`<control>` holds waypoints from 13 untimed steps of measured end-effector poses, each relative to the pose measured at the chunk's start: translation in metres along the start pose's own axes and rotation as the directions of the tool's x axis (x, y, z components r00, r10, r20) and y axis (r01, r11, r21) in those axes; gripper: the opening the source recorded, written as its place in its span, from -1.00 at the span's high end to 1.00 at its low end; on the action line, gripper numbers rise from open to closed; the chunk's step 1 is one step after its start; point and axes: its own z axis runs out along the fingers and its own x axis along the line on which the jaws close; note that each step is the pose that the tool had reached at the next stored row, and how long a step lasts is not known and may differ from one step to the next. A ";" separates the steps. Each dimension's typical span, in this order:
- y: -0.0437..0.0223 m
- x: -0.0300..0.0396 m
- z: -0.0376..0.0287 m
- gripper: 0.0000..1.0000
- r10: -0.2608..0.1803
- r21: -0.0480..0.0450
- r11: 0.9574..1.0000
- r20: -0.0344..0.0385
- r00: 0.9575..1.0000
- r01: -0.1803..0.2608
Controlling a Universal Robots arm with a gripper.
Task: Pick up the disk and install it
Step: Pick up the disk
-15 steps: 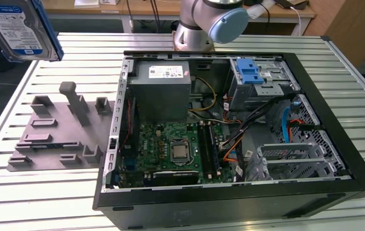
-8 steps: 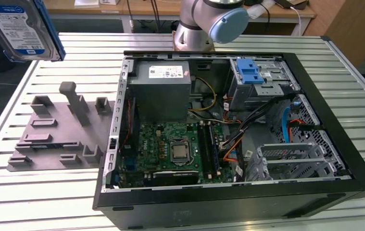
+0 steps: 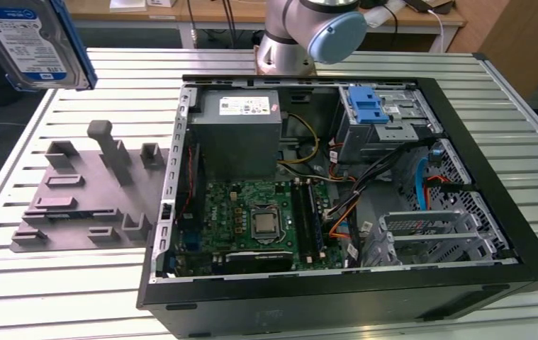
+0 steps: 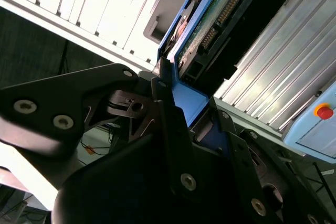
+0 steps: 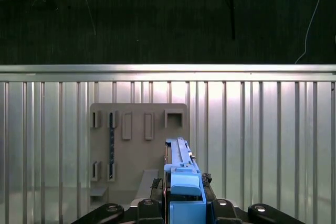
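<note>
Disk (image 3: 30, 42) sits clamped in our jaws, high over the table (image 3: 61, 297), away from the open computer (image 3: 344, 308). We think it could slip or tilt, since we grip only one end.

Disk (image 3: 25, 39) over fixture plate (image 3: 70, 205), beside case (image 3: 344, 306)

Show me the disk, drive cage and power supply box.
disk (image 3: 27, 42): exterior view, its white-and-blue label.
drive cage (image 3: 368, 106): exterior view, its blue latch.
power supply box (image 3: 240, 145): exterior view, grey top.
</note>
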 end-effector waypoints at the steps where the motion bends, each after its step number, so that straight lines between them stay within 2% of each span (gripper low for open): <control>1: -0.0003 0.0000 0.0000 0.27 0.000 0.000 1.000 0.000 1.000 0.000; 13: -0.0059 -0.0001 0.0000 0.27 0.000 0.000 1.000 0.000 1.000 0.000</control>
